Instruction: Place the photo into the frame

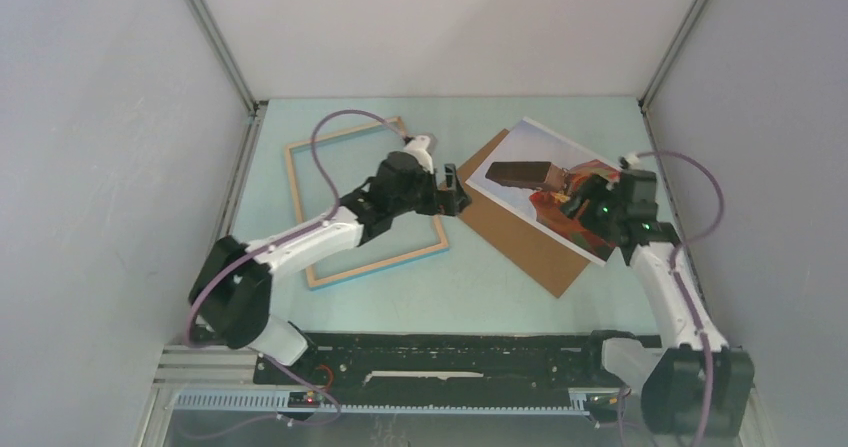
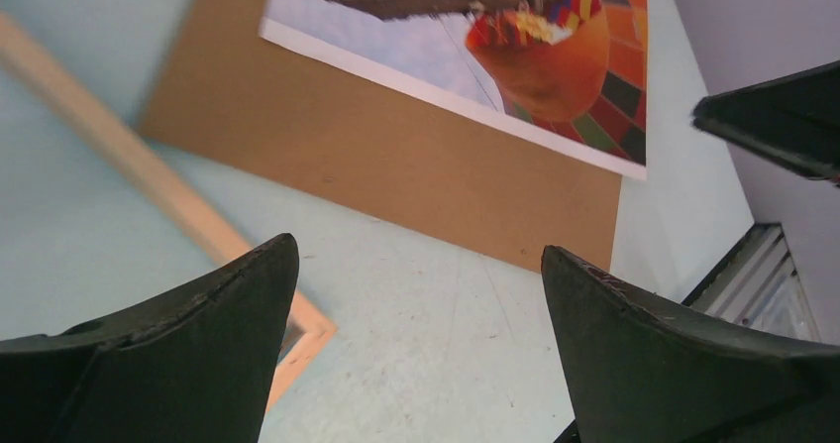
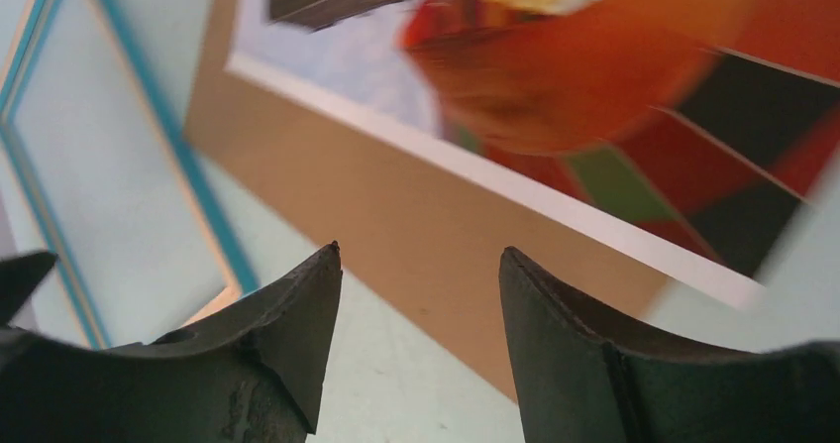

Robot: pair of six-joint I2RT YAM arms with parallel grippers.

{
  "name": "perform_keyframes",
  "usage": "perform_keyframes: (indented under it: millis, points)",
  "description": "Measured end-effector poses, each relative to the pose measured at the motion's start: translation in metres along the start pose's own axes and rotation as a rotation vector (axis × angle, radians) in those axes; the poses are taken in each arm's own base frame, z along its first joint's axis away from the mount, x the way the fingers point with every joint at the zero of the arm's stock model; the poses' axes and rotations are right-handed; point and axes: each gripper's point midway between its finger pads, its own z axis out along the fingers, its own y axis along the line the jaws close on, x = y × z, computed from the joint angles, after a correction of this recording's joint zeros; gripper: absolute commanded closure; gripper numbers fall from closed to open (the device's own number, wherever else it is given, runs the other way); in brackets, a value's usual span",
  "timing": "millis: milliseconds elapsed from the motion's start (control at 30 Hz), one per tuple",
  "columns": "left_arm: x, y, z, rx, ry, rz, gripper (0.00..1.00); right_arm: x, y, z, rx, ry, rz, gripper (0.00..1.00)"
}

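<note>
The photo [image 1: 545, 177], an orange-red balloon with a dark basket and a white border, lies face up on a brown backing board [image 1: 520, 237] at the right. It also shows in the left wrist view [image 2: 436, 56] and the right wrist view [image 3: 594, 96]. The frame [image 1: 300, 207], light wood with a teal edge, lies flat at the left; its corner shows in the wrist views [image 2: 129, 156] [image 3: 149, 136]. My left gripper [image 1: 458, 192] [image 2: 416, 265] is open and empty between frame and board. My right gripper [image 1: 577, 192] [image 3: 421, 255] is partly open and empty, well above the photo's near part.
The backing board [image 2: 347, 156] [image 3: 396, 215] sticks out from under the photo toward the frame. Grey walls enclose the pale teal table on three sides. A black rail [image 1: 450, 357] runs along the near edge. The right gripper's finger [image 2: 783, 126] shows at the left wrist view's right edge.
</note>
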Motion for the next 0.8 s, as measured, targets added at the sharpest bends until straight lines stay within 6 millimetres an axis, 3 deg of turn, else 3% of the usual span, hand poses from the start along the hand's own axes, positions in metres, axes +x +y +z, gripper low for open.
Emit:
perform_keyframes:
  millis: [100,200,367,533,800]
  points:
    - [0.026,-0.012,0.033,0.030,0.063,0.008,0.00,-0.005,-0.057,-0.021,0.125,-0.080,0.141,0.32]
    - [0.038,-0.022,0.054,0.059,0.087,0.025,0.00,-0.011,-0.105,-0.038,0.231,-0.155,0.280,0.33]
    - [0.033,-0.032,0.061,0.104,0.047,0.084,0.00,-0.001,-0.168,-0.049,0.294,-0.209,0.565,0.36]
    - [0.027,-0.029,0.062,0.101,0.005,0.139,0.00,0.014,-0.188,-0.037,0.249,-0.139,0.719,0.37]
    - [0.024,-0.030,0.063,0.114,-0.020,0.163,0.00,0.017,-0.192,-0.023,0.158,-0.088,0.754,0.43]
